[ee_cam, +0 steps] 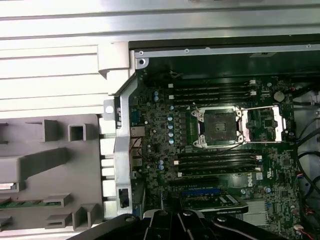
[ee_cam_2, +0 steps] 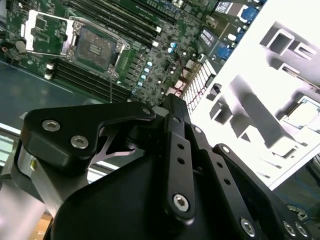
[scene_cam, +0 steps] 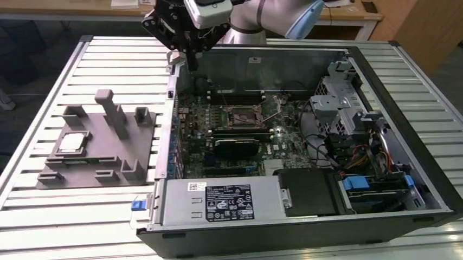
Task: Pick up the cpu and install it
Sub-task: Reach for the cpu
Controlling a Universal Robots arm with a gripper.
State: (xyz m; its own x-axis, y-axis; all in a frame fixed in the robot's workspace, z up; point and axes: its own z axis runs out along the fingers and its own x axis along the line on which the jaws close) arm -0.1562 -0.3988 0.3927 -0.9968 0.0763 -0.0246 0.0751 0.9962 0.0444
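Tool hangs from the pale arm over the far corner of the open computer case, on the exterior view's left side of that case, pointing down toward the case rim. It is pressed together, and it carries nothing that I can see. Cpu lies flat, silvery top up, in a recess of the grey fixture, which sits on the slatted metal worktop beside the case on the exterior view's left. In the second wrist view the cpu shows as a pale square in the washed-out fixture, well apart from the tool. Inside the case the green motherboard lies flat, and near its middle is the socket, its dark contact field uncovered. Socket's metal retaining frame is swung back and lies beside it (same arrangement in the second wrist view, socket with the frame next to it). Rows of memory slots run along both sides of the socket. Grey power supply with a label fills the near edge of the case in the exterior view, with a blue latch at its corner.
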